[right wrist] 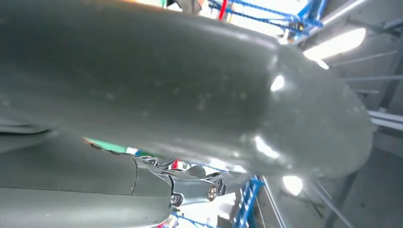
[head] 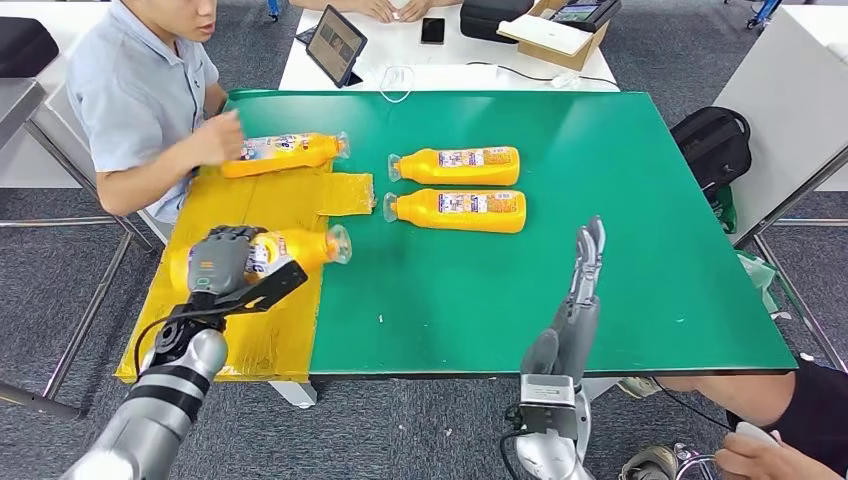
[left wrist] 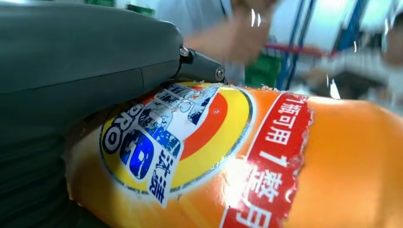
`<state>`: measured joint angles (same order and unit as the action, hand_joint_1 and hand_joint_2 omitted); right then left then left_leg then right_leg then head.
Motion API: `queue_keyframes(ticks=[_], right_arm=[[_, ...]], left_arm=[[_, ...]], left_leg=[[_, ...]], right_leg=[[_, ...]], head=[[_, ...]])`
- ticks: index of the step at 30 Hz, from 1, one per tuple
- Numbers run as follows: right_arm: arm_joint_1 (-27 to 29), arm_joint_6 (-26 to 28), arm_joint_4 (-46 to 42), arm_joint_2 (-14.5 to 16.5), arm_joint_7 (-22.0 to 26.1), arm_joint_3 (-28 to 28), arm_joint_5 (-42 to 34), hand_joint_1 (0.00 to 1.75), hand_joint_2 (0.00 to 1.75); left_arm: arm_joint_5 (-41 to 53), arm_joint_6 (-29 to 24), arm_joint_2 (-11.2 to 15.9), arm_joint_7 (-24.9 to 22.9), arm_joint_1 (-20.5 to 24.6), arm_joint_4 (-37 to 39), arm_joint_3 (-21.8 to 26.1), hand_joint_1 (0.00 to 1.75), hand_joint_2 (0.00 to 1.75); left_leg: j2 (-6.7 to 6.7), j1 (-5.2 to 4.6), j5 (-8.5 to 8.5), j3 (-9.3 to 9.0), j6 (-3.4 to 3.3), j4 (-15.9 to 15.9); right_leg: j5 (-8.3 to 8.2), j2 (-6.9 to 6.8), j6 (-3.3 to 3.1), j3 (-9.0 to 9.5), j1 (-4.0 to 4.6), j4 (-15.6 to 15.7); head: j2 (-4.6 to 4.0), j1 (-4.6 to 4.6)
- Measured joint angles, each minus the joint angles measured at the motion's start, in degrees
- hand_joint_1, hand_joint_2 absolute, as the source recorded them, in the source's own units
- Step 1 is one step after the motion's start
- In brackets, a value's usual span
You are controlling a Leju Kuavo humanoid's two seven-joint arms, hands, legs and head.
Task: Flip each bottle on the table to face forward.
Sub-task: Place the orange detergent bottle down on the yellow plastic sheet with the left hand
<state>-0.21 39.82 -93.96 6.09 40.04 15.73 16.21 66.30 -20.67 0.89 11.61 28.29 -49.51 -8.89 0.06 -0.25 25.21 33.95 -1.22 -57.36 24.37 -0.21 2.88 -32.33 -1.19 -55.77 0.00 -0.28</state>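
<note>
Several orange bottles lie on the green table. My left hand grips one orange bottle in the air above the yellow mat, cap pointing right. Up close, that bottle shows its round logo label and a red strip under my fingers. Two more bottles lie side by side at mid table, caps to the left. A fourth bottle lies at the far left under a person's hand. My right hand stands upright over the green surface, fingers straight, holding nothing; its thumb fills the wrist view.
A seated person at the far left touches the fourth bottle. A white desk with a tablet, phone and box stands behind. A black bag sits on the right; another person's leg is at the near right corner.
</note>
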Motion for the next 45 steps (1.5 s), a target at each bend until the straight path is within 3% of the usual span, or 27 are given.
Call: queue_keyframes(ticks=[1,3,5,7,9,18,25,30,36,40,42,45], right_arm=[[-0.3,0.0,0.6,-0.2,0.0,0.5,-0.5,0.0,0.0],[-0.8,-0.1,1.8,-0.5,0.0,1.3,-1.5,0.0,0.0],[-1.3,-0.1,2.9,-0.8,0.0,1.9,-2.3,0.0,0.0],[-1.6,-0.2,3.7,-1.0,0.0,2.4,-2.8,0.0,0.0],[-1.8,-0.3,4.4,-1.2,0.0,2.6,-3.2,0.0,0.0],[-2.5,-0.7,6.2,-1.7,0.0,3.0,-3.9,0.0,0.0],[-3.6,-0.6,7.6,-2.2,0.0,3.4,-4.9,0.0,0.0],[-3.9,-0.1,8.1,-2.6,0.0,3.8,-2.0,0.0,0.0],[-4.1,0.0,8.4,-2.5,0.0,3.2,10.4,0.0,0.0],[-4.6,0.0,9.0,-2.5,0.0,2.1,14.1,0.0,1.75],[-5.3,-0.1,10.3,-2.5,-1.0,1.5,17.6,0.0,1.75],[-7.2,-2.4,14.3,-3.7,-6.3,0.1,25.6,0.0,1.75]], left_arm=[[0.2,1.4,0.3,0.2,0.9,1.9,-0.5,1.62,1.75],[-0.3,3.6,0.7,1.3,2.3,5.1,-1.3,1.15,1.75],[-1.4,5.2,0.9,2.7,3.2,7.6,-1.9,0.46,0.87],[-2.0,6.2,1.1,3.6,3.7,9.1,-2.4,0.09,0.0],[-2.3,7.3,1.1,4.2,4.0,10.1,-2.8,0.02,0.0],[-6.9,13.2,1.3,7.0,4.4,11.8,-3.6,0.0,0.0],[-16.1,20.4,2.1,13.8,3.9,10.7,-3.6,0.0,0.0],[-27.5,16.2,1.4,18.4,-0.8,2.3,-3.0,0.0,0.0],[-43.1,8.1,-2.8,20.2,-5.8,-13.2,-0.4,0.0,0.0],[-45.6,6.0,-4.4,21.0,-7.5,-20.0,0.7,0.0,1.75],[-46.9,4.3,-4.8,22.2,-8.5,-22.6,1.1,0.0,1.75],[-49.2,0.5,-5.6,24.1,-10.7,-27.2,2.2,0.0,1.75]], left_leg=[[0.0,0.0,0.0,0.0,0.0,0.0],[0.0,0.0,0.0,0.02,0.0,0.0],[-0.01,0.0,0.01,0.05,0.0,0.0],[-0.01,0.0,0.01,0.08,0.0,0.0],[-0.01,0.0,0.01,0.09,0.0,0.0],[-0.02,-0.01,0.01,0.09,0.0,0.0],[-0.07,0.0,0.01,0.08,0.0,0.0],[-0.05,-0.02,0.01,0.08,0.0,0.0],[-0.14,-0.03,0.03,0.13,-0.01,0.0],[-0.13,-0.02,0.03,0.12,-0.02,0.0],[-0.11,-0.01,0.03,0.11,-0.02,0.0],[-0.08,-0.01,0.02,0.09,-0.02,0.0]], right_leg=[[0.0,0.0,0.0,0.0,0.0,0.0],[0.0,0.0,0.0,-0.02,0.0,0.0],[0.01,0.0,0.0,-0.04,0.0,0.0],[0.01,-0.01,0.0,-0.07,0.0,0.0],[0.02,-0.01,0.0,-0.08,-0.01,0.0],[0.01,-0.01,0.0,-0.07,0.0,0.0],[0.01,-0.03,0.0,-0.04,0.0,0.0],[0.01,-0.03,0.0,-0.06,-0.02,0.0],[0.02,-0.07,0.01,-0.08,-0.02,0.0],[0.01,-0.07,0.0,-0.08,-0.01,0.0],[0.01,-0.05,0.0,-0.07,0.0,0.0],[0.01,-0.04,0.0,-0.06,0.0,0.0]], head=[[0.0,-0.01],[0.0,-0.01],[0.0,0.01],[0.0,0.01],[0.0,0.01],[0.0,0.01],[0.0,0.01],[0.0,0.01],[0.0,0.0],[0.0,0.01],[0.0,0.0],[0.0,-0.01]])
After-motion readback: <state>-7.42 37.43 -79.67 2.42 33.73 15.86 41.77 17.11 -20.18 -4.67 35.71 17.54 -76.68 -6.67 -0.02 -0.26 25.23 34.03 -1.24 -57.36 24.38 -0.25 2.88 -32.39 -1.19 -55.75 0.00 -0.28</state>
